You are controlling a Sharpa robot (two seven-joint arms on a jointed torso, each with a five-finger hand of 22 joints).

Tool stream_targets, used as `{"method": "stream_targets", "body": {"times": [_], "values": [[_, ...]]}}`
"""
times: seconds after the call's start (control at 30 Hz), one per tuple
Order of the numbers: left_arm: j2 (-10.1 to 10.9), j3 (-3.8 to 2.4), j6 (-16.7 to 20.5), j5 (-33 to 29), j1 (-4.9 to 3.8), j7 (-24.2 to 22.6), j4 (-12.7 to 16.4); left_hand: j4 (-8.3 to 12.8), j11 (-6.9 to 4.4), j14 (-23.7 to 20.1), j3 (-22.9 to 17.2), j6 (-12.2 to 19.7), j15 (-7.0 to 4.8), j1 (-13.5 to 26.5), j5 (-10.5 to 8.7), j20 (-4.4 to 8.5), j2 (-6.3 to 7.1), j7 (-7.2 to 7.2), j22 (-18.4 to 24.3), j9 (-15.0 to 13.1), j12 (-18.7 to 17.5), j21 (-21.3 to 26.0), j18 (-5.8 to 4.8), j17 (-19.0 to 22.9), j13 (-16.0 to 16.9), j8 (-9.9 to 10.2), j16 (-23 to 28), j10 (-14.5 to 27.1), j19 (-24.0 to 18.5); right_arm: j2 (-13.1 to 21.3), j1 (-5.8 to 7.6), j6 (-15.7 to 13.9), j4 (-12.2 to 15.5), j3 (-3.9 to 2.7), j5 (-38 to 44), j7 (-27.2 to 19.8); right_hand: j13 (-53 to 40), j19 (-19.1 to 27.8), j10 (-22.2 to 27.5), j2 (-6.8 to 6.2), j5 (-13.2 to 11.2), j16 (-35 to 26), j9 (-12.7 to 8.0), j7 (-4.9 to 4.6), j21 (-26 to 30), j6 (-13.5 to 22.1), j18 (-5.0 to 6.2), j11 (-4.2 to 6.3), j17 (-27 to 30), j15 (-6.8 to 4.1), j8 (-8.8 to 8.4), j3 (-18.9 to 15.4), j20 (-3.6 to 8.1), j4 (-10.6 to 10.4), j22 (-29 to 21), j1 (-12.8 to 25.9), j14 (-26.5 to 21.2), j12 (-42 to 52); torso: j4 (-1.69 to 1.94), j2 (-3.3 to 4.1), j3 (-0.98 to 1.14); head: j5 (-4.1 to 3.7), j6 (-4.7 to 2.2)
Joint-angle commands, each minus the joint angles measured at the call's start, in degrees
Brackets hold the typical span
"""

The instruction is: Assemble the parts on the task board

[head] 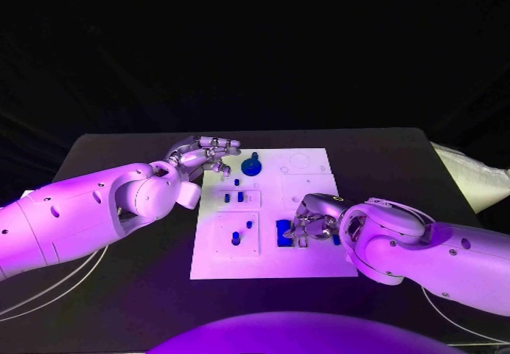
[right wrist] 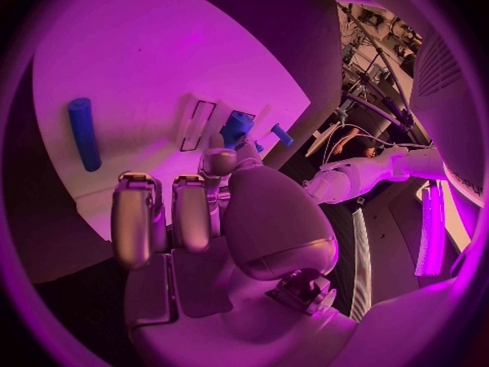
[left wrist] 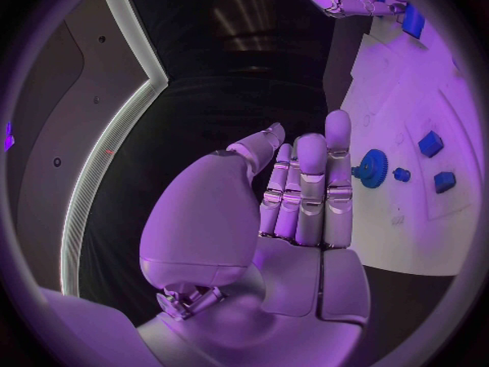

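Blue part (head: 284,232) could slip, pinched loosely by your right hand (head: 308,227); your left hand (head: 202,156) hovers released.

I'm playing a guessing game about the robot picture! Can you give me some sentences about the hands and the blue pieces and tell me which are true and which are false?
1. The white task board lies on a black table. True.
2. The left hand is holding the round blue gear. False: its fingers are straight and hold nothing; the gear sits on the board beside it.
3. The right hand is over the near part of the board, at a blue part. True.
4. The two hands are touching each other. False: they are apart, at opposite ends of the board.
5. All blue pieces are piled off the board. False: they are on the board.
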State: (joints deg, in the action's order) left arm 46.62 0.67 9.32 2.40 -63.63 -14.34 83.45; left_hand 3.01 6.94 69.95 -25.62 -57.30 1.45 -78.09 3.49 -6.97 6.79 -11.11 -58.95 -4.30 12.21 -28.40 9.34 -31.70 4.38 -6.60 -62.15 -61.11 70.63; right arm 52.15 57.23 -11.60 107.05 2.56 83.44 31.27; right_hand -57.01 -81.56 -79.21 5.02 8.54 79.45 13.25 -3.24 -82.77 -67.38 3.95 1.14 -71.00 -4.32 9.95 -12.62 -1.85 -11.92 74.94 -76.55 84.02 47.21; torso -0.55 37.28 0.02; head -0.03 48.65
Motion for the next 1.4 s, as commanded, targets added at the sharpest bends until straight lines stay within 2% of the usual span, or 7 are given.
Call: {"method": "stream_targets", "body": {"times": [0.03, 0.53, 0.73, 0.87, 1.13, 1.27, 1.4], "values": [[-0.11, -0.04, -1.02, -0.03, 0.02, -0.14, 0.02, 0.11, 0.01, -0.16, 0.32, 0.39, 0.28, 0.09, 0.17, -0.24, -0.08, -0.12, 0.10, 0.07, 0.22, 0.22, 1.04, 0.06, -0.10, -0.25, -0.19, 0.32, 0.15, 0.33, -0.14, 0.59, 0.32, 0.08, 1.04, -0.58, 0.06, -0.41, -0.42, -0.12, -0.17, 0.13, -0.02, 0.03, -0.33, -0.49, -0.81, 0.03, 0.07, -0.48, 0.05, -0.09, 0.11, 0.25, 2.22, -0.51, 2.88, -0.08, 0.00, 0.03, 0.04, -0.17, 0.00], [-0.06, -0.04, -0.87, -0.03, 0.11, -0.41, -0.01, 0.11, 0.01, -0.16, 0.32, 0.39, 0.28, 0.09, 0.17, -0.24, -0.08, -0.12, 0.10, 0.07, 0.22, 0.22, 1.04, 0.06, -0.10, -0.25, -0.19, 0.32, 0.15, 7.97, 1.70, -6.54, 4.24, -0.02, -3.97, -4.96, 5.39, 0.43, 2.77, -0.85, 2.08, -1.23, -0.92, -1.85, 0.44, 4.30, -0.55, -1.43, 2.14, 0.59, -2.78, -1.28, -0.60, 0.80, 0.97, -0.86, 2.45, -8.39, -0.11, -0.03, 0.00, -0.81, -0.44], [0.01, -0.04, -0.72, -0.03, 0.14, -0.56, 0.06, 0.11, 0.01, -0.16, 0.32, 0.39, 0.28, 0.09, 0.17, -0.24, -0.08, -0.12, 0.10, 0.07, 0.22, 0.22, 1.04, 0.06, -0.10, -0.25, -0.19, 0.32, 0.15, 11.64, 2.37, -5.89, 4.30, 0.01, -4.53, -5.22, 3.64, 0.13, 2.18, -0.40, 4.02, -0.87, -1.56, -2.45, 0.19, 5.58, -0.63, -1.88, 1.50, 1.05, -3.64, -0.69, -1.13, 2.28, 1.44, -3.26, 2.62, -6.18, -0.07, 0.03, 0.03, -1.20, -0.58], [0.12, -0.04, -0.65, -0.03, 0.15, -0.61, 0.18, 0.11, 0.01, -0.16, 0.32, 0.39, 0.28, 0.09, 0.17, -0.24, -0.08, -0.12, 0.10, 0.07, 0.22, 0.22, 1.04, 0.06, -0.10, -0.25, -0.19, 0.32, 0.15, 13.39, 2.43, -4.97, 3.95, 0.11, -1.97, -4.56, -7.54, -0.84, -2.13, -0.41, 5.96, 1.36, -1.81, -2.35, -0.73, 4.92, -0.99, -1.80, -2.19, 1.05, -3.48, -0.70, -1.23, 3.04, 3.03, -4.14, 3.32, 8.66, -0.19, 0.02, 0.04, -1.43, -0.75], [0.16, -0.04, -0.65, -0.03, 0.16, -0.62, 0.27, 0.11, 0.01, -0.16, 0.32, 0.39, 0.28, 0.09, 0.17, -0.24, -0.08, -0.12, 0.10, 0.07, 0.22, 0.22, 1.04, 0.06, -0.10, -0.25, -0.19, 0.32, 0.15, 14.06, 1.70, -1.08, 2.57, 0.40, 1.93, -0.73, -16.91, -1.13, -4.35, -0.86, 5.80, 3.54, -1.85, -2.01, -1.16, 3.51, -1.14, -1.68, -5.88, 1.01, -2.86, -2.36, -1.21, 1.73, 3.74, -1.42, 3.76, 20.39, 0.04, 0.05, 0.03, -1.90, -0.95], [0.21, -0.03, -0.63, -0.03, 0.17, -0.62, 0.28, 0.11, 0.01, -0.16, 0.32, 0.39, 0.28, 0.09, 0.17, -0.24, -0.08, -0.12, 0.10, 0.07, 0.22, 0.22, 1.04, 0.06, -0.10, -0.25, -0.19, 0.32, 0.15, 13.89, 1.22, 0.04, 1.99, 0.50, 1.50, 0.00, -17.28, -1.09, -3.94, -1.33, 7.09, 3.56, -1.83, -1.95, -1.18, 3.46, -1.13, -1.67, -5.93, 1.01, -2.77, -3.47, -1.25, 0.68, 3.77, -0.05, 3.68, 20.49, 0.08, 0.07, 0.01, -1.80, -2.83], [0.24, -0.03, -0.64, -0.03, 0.19, -0.61, 0.26, 0.11, 0.01, -0.16, 0.32, 0.39, 0.28, 0.09, 0.17, -0.24, -0.08, -0.12, 0.10, 0.07, 0.22, 0.22, 1.04, 0.06, -0.10, -0.25, -0.19, 0.32, 0.15, 13.69, 0.96, 0.53, 1.91, 0.54, 1.76, 0.32, -17.45, -1.06, -3.82, -1.54, 7.16, 3.62, -1.74, -1.86, -1.17, 3.24, -1.12, -1.62, -6.04, 0.98, -2.59, -3.95, -1.24, 0.21, 3.76, 0.43, 3.67, 20.56, 0.04, 0.02, 0.02, -1.78, -2.85]]}}
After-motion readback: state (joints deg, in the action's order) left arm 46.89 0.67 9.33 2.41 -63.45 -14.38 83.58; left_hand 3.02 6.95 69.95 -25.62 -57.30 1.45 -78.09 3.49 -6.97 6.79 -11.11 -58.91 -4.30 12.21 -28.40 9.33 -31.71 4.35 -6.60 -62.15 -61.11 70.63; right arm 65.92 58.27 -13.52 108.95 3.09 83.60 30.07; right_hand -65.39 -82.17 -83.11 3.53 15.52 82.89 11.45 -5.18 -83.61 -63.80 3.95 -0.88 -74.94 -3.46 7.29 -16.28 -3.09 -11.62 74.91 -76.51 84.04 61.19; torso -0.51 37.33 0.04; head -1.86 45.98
